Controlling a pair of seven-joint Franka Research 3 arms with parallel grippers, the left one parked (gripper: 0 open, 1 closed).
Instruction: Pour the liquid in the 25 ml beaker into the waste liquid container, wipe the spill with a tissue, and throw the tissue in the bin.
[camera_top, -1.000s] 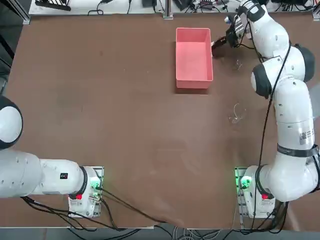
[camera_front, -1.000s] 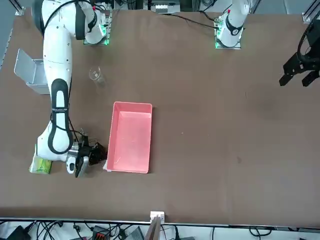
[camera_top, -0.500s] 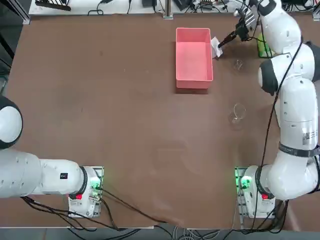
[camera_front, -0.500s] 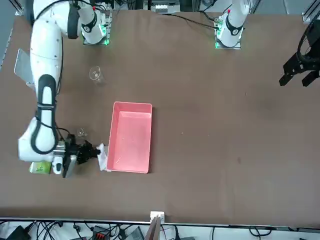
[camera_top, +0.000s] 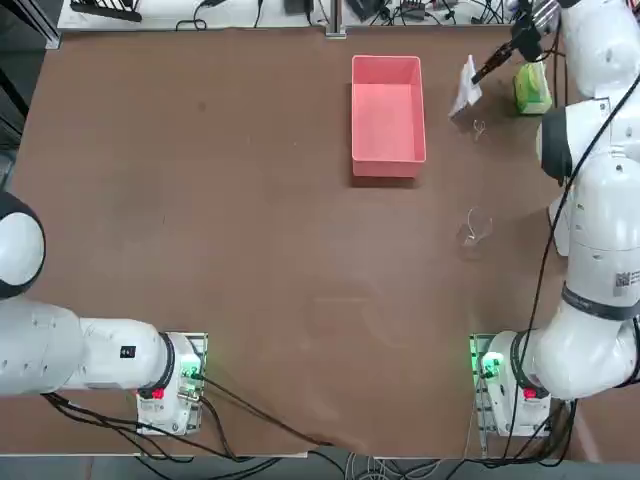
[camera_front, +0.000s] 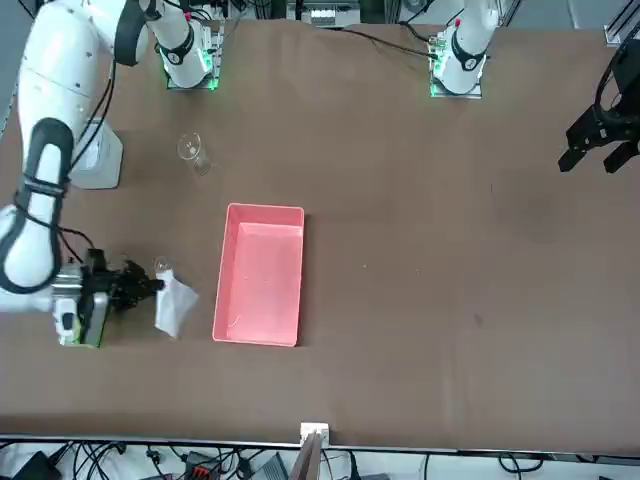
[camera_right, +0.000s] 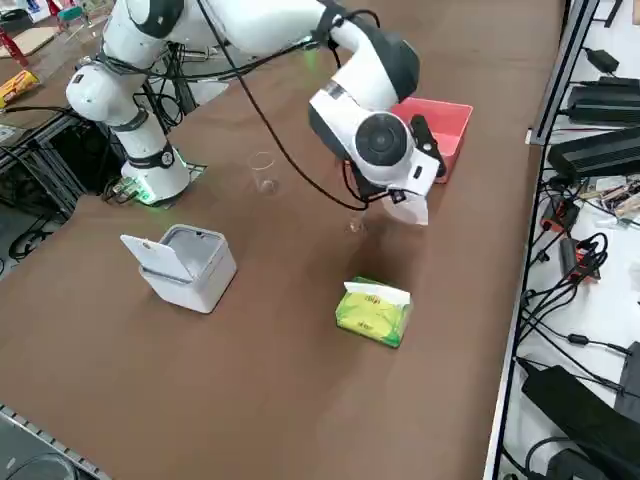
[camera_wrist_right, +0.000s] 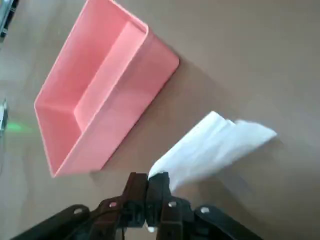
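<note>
In the top view, your right gripper is beside the tissue, and the waste liquid container stands well apart from the bin, on the other side of the small beaker. The green pack is near the wrist, so a fresh sheet is probably easy for you to reach. In the front view, the tissue hangs from the fingertips beside the small beaker; I judge that this raised, loose hanging keeps the free part of the paper clear of the table. The larger beaker stands nearer to the arm's base, away from the paper. In the right side view, the bin has its lid opened out to one side, which should allow you to drop the paper without touching the lid. In the right wrist view, the two fingers are pressed together on one end of the tissue, and the rest spreads free, beside the container but not in it. Such a grip keeps more paper for wiping, but it may fold or slip if you drag strongly.
</note>
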